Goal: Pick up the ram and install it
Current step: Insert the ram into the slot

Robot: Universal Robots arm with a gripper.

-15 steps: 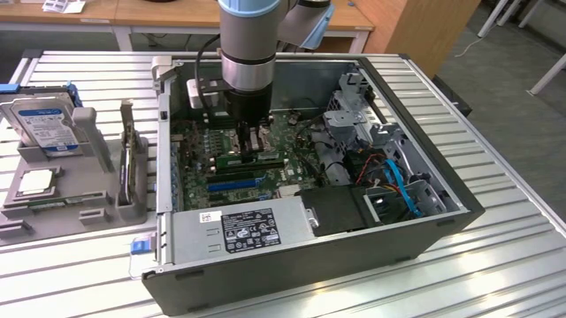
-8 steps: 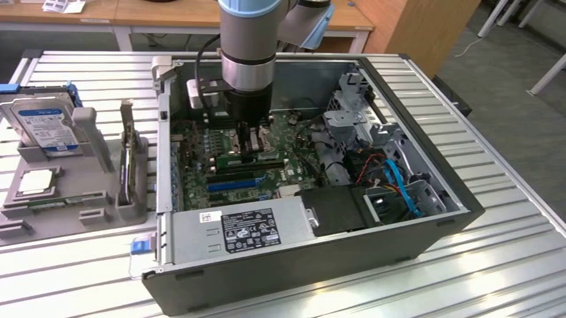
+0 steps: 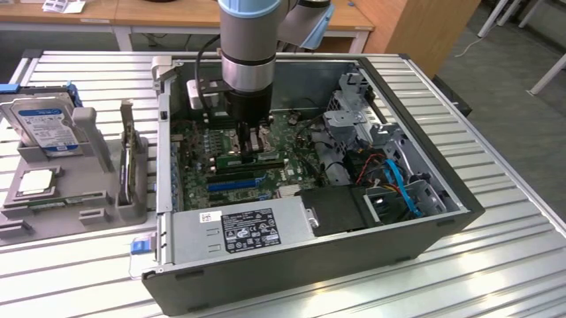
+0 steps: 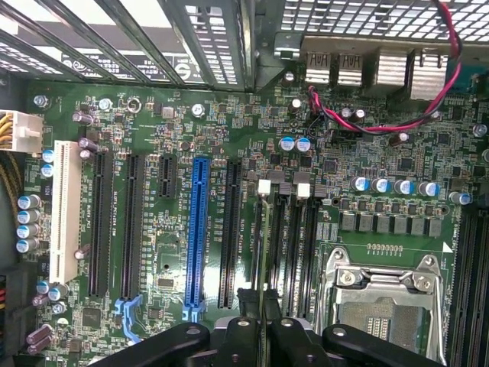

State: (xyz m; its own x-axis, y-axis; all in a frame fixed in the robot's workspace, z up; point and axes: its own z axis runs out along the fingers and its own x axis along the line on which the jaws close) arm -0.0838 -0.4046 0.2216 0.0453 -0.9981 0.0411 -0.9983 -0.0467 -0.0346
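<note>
Down inside the open computer case (image 3: 309, 271) we go. The arm (image 3: 248, 40) reaches straight in from above, and the fingers (image 4: 289, 340) are pinching the ram (image 4: 263, 260). In the wrist view it shows edge-on as a thin green sliver standing upright over the black memory slots (image 4: 294, 237), between the blue slot (image 4: 200, 229) and the processor socket (image 4: 382, 294). Whether its lower edge has met a slot, I can't tell. In the exterior view that spot sits around ten o'clock from the case's middle, and the hard drive (image 3: 44, 122) stands out at nine o'clock on the bench (image 3: 504, 265). My read on the stick: light and stiff, but thin and brittle, with chips and contacts that dislike pressure. It looks best held as it is now, by the upper edge near the middle, so a push runs straight down without bending it.
</note>
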